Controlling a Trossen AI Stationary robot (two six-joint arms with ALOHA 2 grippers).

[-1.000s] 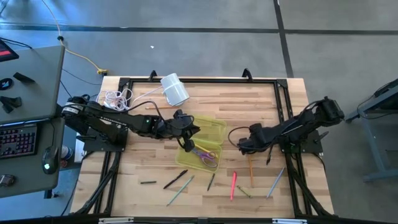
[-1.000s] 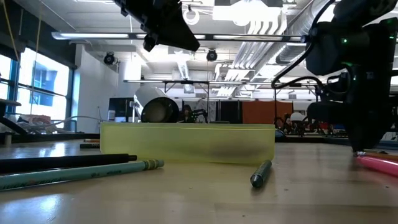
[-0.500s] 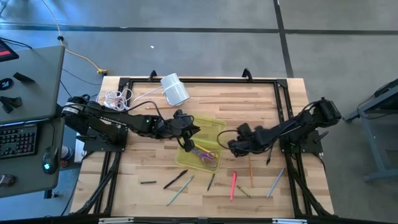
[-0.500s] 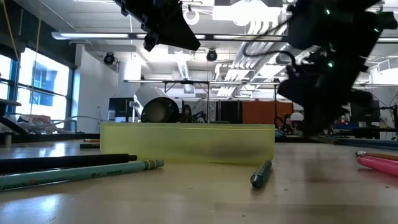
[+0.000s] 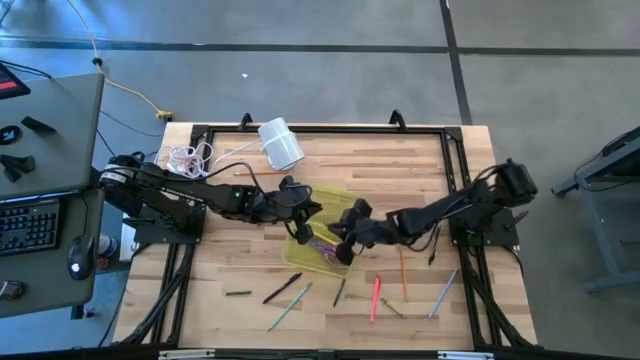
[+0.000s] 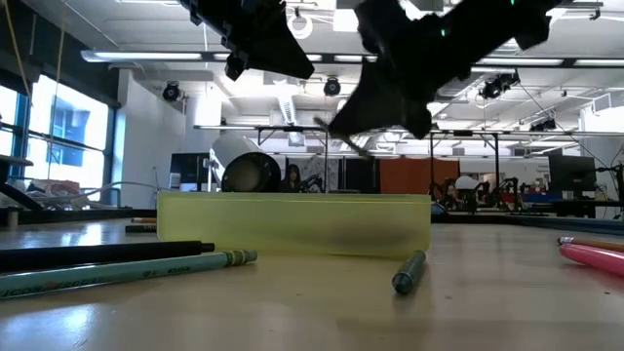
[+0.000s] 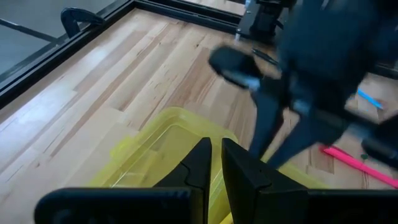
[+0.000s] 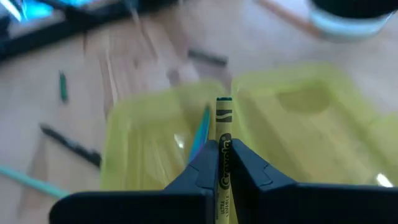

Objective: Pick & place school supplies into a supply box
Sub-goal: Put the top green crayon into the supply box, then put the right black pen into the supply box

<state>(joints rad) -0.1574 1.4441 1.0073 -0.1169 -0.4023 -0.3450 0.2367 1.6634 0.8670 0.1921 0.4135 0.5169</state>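
The right arm reaches from the tabletop's right edge across toward its middle, nearly level, and the right gripper [image 5: 343, 228] sits above the supply box [image 5: 343, 203], over the box's right side. Its fingers are clamped on a yellow crayon [image 8: 222, 155]; the paper wrapper carries dark lettering running along its length, too blurred to read with certainty. The crayon's tip points over the open box, where scissors [image 5: 331, 253] with purple handles lie in the end nearer the front edge. The left arm extends from the left edge, and the left gripper [image 5: 300, 208] hangs over the box's left side, fingers close together with a thin gap between them and nothing visibly held. The box lies open near the tabletop's centre. Loose pens and pencils lie along the front edge, among them a pink pen [image 5: 375, 297] and an orange pencil [image 5: 403, 275].
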